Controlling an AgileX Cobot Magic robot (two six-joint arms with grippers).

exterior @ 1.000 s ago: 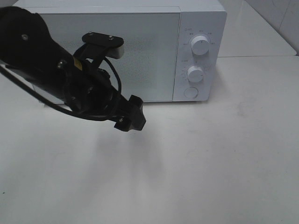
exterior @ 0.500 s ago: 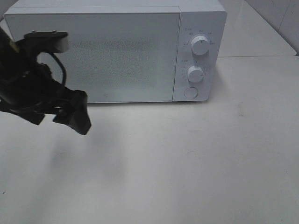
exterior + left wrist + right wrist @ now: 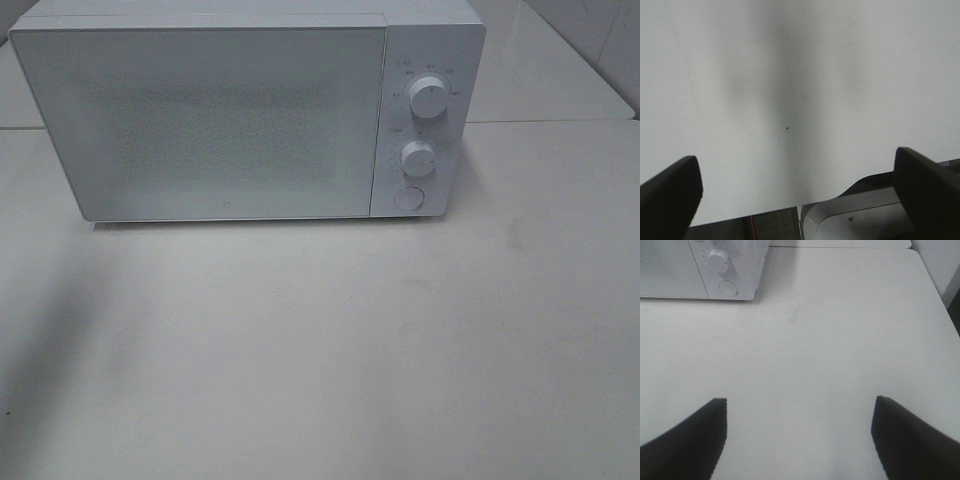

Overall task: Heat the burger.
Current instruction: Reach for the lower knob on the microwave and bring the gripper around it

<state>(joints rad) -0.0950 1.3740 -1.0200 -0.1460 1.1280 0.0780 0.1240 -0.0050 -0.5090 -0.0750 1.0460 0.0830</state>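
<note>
The burger is not in view in any frame. A white microwave (image 3: 230, 115) stands at the back of the white table with its door shut; it has two round knobs and a round button on its right panel. Its lower right corner also shows in the right wrist view (image 3: 715, 270). My left gripper (image 3: 797, 187) is open and empty over bare table near an edge. My right gripper (image 3: 799, 437) is open and empty over the table, in front of and to the right of the microwave. Neither arm shows in the exterior high view.
The white table (image 3: 400, 340) spreads in front of the microwave. Its right edge shows in the right wrist view (image 3: 935, 285). A grey machine base (image 3: 855, 220) and dark floor lie beyond the table edge in the left wrist view.
My left arm has swung left across the microwave door and out of the exterior high view. The microwave has not moved.
</note>
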